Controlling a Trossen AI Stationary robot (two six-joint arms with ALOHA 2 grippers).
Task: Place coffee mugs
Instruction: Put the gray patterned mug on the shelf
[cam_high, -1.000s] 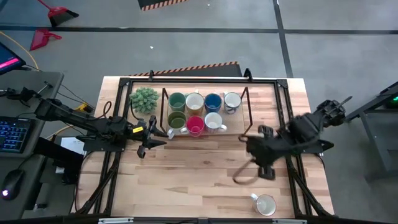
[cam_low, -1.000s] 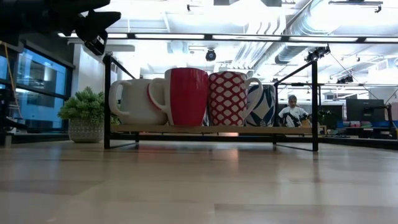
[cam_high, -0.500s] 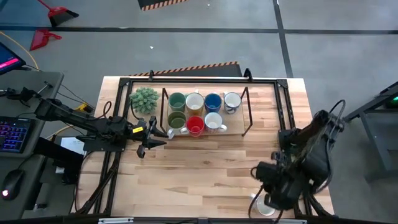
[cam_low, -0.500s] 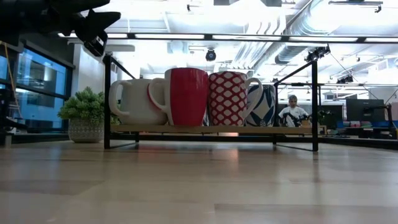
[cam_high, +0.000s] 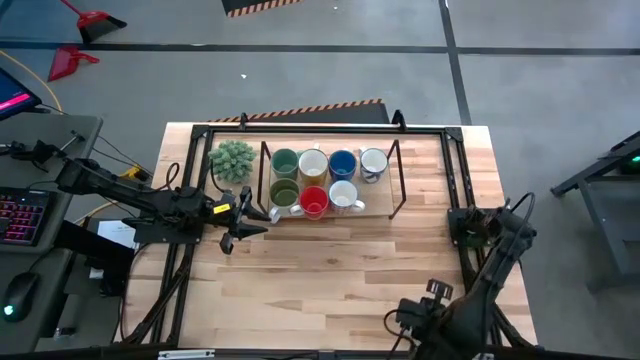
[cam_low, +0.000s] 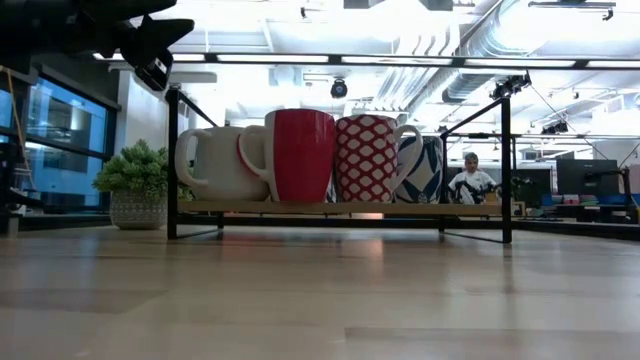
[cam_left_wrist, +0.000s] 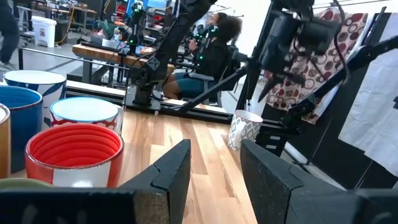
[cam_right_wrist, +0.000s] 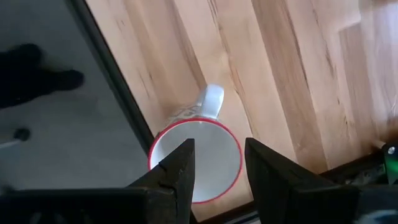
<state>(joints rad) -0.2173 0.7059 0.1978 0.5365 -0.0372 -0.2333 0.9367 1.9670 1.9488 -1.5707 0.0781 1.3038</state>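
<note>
Hard to spot the loose mug (cam_right_wrist: 196, 158) from above, hidden under the right arm at the table's near right corner. Only the right wrist view shows it properly: white with a red rim, upright, handle pointing away from the table edge, close to that edge. Also visible far off in the left wrist view (cam_left_wrist: 244, 129), patterned, standing alone on the wood.

Seven mugs packed on the black rack (cam_high: 398, 180) at the back middle: teal-green (cam_high: 284, 162), cream (cam_high: 313, 163), blue (cam_high: 343, 163), white (cam_high: 373, 161) behind; olive-green (cam_high: 285, 192), red (cam_high: 314, 201), white (cam_high: 343, 195) in front. Back row mostly blocked in the low view by the front ones. Potted plant (cam_high: 232, 159) just left of the rack.

Right gripper (cam_right_wrist: 216, 168) directly above the loose mug, fingers apart, gripping nothing, no contact visible. Left gripper (cam_high: 245, 218) parked near the rack's front left corner, jaws apart, empty.
</note>
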